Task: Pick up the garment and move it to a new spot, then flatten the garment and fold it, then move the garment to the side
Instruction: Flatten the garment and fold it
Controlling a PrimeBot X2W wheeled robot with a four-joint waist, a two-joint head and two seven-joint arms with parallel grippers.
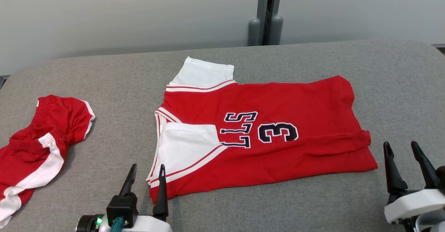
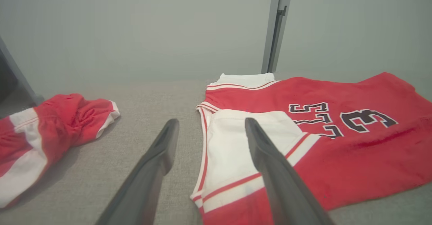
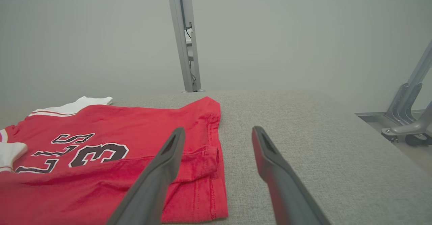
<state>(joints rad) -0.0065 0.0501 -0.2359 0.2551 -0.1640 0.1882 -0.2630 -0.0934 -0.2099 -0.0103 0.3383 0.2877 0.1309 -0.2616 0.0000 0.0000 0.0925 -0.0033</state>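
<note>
A red jersey [image 1: 278, 120] with white sleeves and a dark "3" lies flat on the grey table, its near long edge folded over toward the middle. The jersey [image 2: 337, 144] fills the right of the left wrist view, and the jersey [image 3: 101, 157] lies at the left of the right wrist view. My left gripper [image 1: 146, 178] is open at the jersey's near left corner, one finger over the white sleeve [image 2: 236, 140]. Just off the jersey's near right corner, my right gripper [image 1: 405, 155] stands open above bare table. Neither holds anything.
A second garment, red shorts with white stripes [image 1: 38, 141], lies crumpled at the table's left edge. The grey padded table [image 1: 399, 96] has bare room at the right and along the back. Behind it stand a pale wall and a grey post [image 1: 266, 13].
</note>
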